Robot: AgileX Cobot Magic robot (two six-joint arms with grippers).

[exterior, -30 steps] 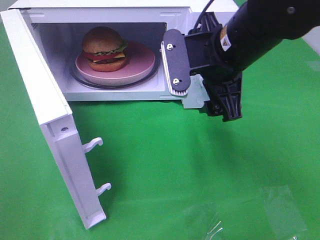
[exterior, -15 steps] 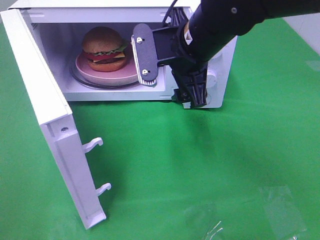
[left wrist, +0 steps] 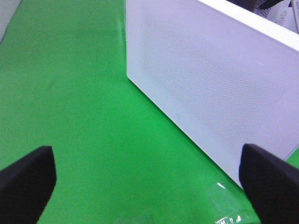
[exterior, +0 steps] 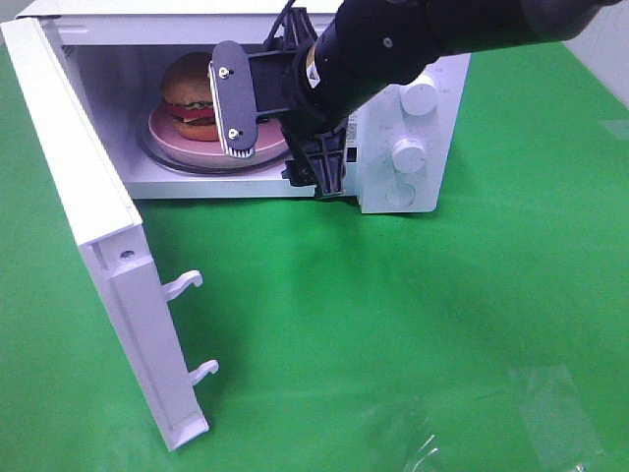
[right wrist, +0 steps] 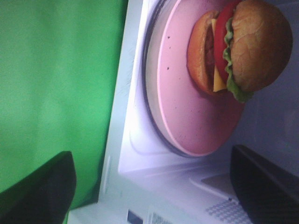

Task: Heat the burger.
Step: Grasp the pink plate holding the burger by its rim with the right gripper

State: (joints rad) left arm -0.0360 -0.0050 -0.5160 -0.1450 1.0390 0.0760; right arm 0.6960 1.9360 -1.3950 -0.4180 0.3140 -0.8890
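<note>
So, right fingers (right wrist: 39, 189): you have them spread wide, with nothing gripped between them.
Right gripper (exterior: 283, 157): turned on its side at the mouth of the microwave (exterior: 432, 59); one finger plate crosses your high view of the burger (exterior: 189, 87), the other sits low by the cavity's front edge, beside the control panel.
Left fingers (left wrist: 25, 179): parted fully, and empty.
Left gripper (left wrist: 148, 184): hangs above the green cloth (left wrist: 70, 93), looking at a white dotted panel (left wrist: 210, 84) that stands on it.
Burger: inside the cavity, upright on the pink plate (exterior: 162, 126), towards its back left as you look from the high camera; your right wrist camera shows bun, lettuce, tomato and cheese ahead of the open fingers.
Pink plate: rests on the glass turntable (right wrist: 150, 93).
Door (exterior: 108, 256): swung wide open on the left, its two latch hooks (exterior: 185, 284) sticking out from its inner face.
Knobs (exterior: 420, 98): two on the panel, one above the other, just right of your gripper.
</note>
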